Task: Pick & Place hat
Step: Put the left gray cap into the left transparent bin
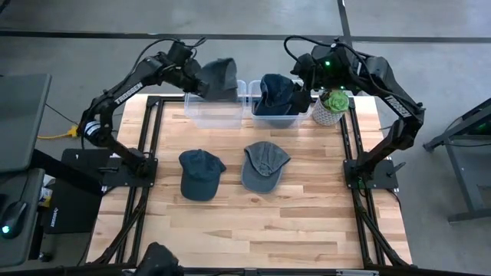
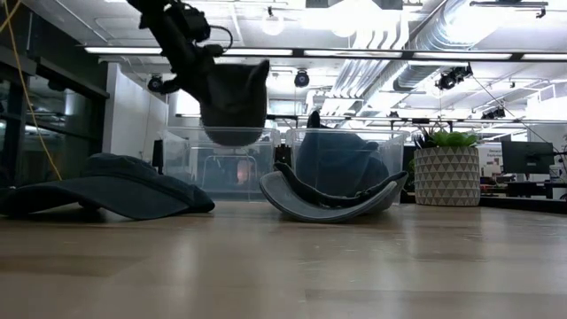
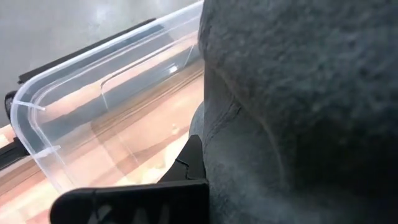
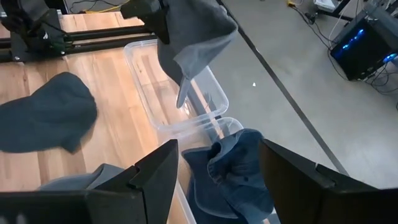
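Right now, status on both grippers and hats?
Left gripper shut on dark grey cap above empty clear plastic bin. Right gripper open above blue denim cap, binned.

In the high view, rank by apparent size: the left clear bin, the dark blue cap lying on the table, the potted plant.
Largest to smallest:
1. left clear bin, though a held hat hides part of it
2. dark blue cap
3. potted plant, partly hidden by the right arm

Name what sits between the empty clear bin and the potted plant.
In the high view, a second clear bin holding a blue hat sits between the empty bin and potted plant.
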You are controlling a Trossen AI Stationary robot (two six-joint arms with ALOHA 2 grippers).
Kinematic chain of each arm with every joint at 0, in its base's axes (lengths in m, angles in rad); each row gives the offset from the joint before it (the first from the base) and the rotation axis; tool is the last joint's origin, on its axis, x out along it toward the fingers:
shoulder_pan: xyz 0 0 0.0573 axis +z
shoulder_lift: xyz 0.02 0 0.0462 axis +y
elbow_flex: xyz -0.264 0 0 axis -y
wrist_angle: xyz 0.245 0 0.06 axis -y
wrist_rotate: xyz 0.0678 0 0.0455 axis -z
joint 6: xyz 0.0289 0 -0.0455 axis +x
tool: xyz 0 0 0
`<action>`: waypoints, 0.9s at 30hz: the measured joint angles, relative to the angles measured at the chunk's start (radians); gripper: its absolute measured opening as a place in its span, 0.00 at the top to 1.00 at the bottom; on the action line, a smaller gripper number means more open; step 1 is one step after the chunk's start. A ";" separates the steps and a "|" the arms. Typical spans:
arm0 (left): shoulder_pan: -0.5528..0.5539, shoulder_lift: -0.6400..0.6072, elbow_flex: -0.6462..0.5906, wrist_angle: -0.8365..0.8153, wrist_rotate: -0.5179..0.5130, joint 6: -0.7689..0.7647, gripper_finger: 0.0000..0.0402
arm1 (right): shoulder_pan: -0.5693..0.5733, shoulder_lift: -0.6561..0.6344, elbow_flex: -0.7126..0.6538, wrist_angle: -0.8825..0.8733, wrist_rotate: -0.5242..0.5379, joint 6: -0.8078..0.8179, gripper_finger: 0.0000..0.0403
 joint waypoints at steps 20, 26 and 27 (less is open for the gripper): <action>0.000 0.156 0.000 -0.011 -0.108 0.057 1.00 | 0.003 0.000 0.000 -0.002 -0.001 0.041 0.46; 0.000 0.185 0.000 -0.019 -0.132 0.057 1.00 | 0.003 0.000 -0.001 -0.002 -0.001 0.042 0.46; 0.000 0.190 0.000 -0.019 -0.132 0.056 1.00 | 0.003 0.000 -0.001 -0.002 -0.001 0.042 0.46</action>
